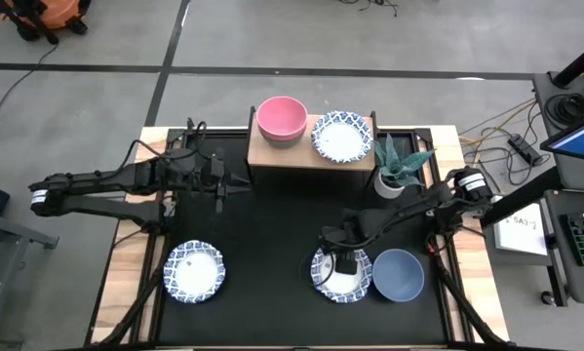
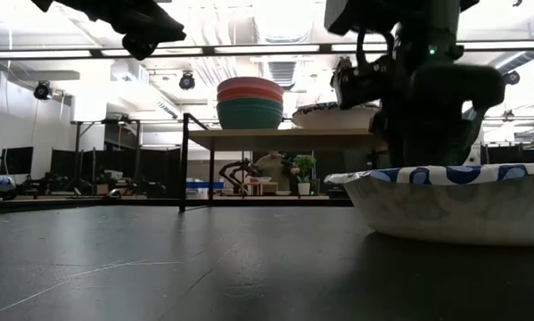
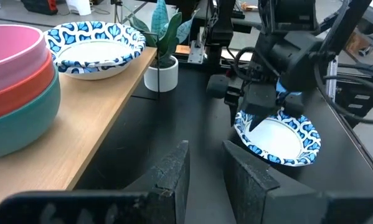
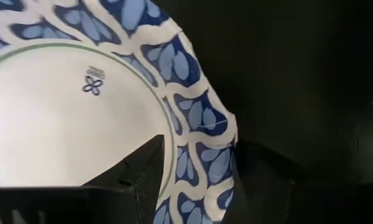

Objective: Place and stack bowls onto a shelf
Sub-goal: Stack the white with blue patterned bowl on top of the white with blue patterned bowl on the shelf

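Observation:
A white bowl with a blue patterned rim (image 1: 342,275) sits on the black table near its front right. My right gripper (image 1: 342,259) points down over it and is open. In the right wrist view one finger (image 4: 142,168) stands inside the bowl's rim (image 4: 202,118) and the other (image 4: 267,177) outside it. The shelf (image 1: 272,154) at the far edge carries a stack of pink, red and green bowls (image 3: 12,81) and a white-blue bowl (image 1: 341,136). My left gripper (image 3: 205,168) hovers open and empty in front of the shelf's left end.
A slate-blue bowl (image 1: 399,275) sits just right of the bowl under my right gripper. Another white-blue bowl (image 1: 194,270) lies at the front left. A white pot with a spiky plant (image 1: 397,168) stands right of the shelf. Open black tabletop lies between the bowls.

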Motion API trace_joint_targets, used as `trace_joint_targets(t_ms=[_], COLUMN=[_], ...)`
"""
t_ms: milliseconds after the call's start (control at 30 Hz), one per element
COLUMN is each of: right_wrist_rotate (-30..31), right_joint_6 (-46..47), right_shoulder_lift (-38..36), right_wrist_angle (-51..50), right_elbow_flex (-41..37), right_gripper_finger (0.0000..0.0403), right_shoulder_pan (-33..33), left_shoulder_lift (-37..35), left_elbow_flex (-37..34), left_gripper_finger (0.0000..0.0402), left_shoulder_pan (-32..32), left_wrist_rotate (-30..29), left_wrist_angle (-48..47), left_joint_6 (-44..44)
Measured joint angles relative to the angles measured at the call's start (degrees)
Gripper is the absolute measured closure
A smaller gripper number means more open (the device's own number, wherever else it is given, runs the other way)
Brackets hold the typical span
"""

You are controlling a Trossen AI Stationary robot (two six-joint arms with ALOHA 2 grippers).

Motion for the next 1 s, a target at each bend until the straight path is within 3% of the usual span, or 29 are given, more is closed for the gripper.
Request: trace_joint_targets(t_ms=[500, 600, 733, 1000], right_wrist_rotate=[-0.04, -0.15, -1.78, -6.11], right_joint_6=[0.42, 0.44, 0.32, 0.68], right_shoulder_lift=[1.14, 1.14, 1.01, -2.41], right_wrist_angle=[-0.24, -0.21, -0.02, -1.97], right_elbow_flex=[0.00, 0.00, 0.00, 1.92], right_gripper_finger=[0.0232, 0.0275, 0.0371, 0.0393], right_shoulder_pan=[-0.11, -0.11, -0.26, -1.44], left_shoulder_lift=[0.04, 0.04, 0.04, 0.04], left_elbow_flex=[-0.16, -0.25, -0.25, -0.25], left_gripper_finger=[0.0326, 0.0326, 0.0326, 0.0326], left_shoulder_pan=[0.00, 0.00, 0.00, 0.00], left_wrist_rotate=[-0.02, 0.00, -0.02, -0.04], left_wrist_angle=[-0.04, -0.02, -0.02, 0.00], left_joint_6=[0.51, 0.59, 0.72, 0.81])
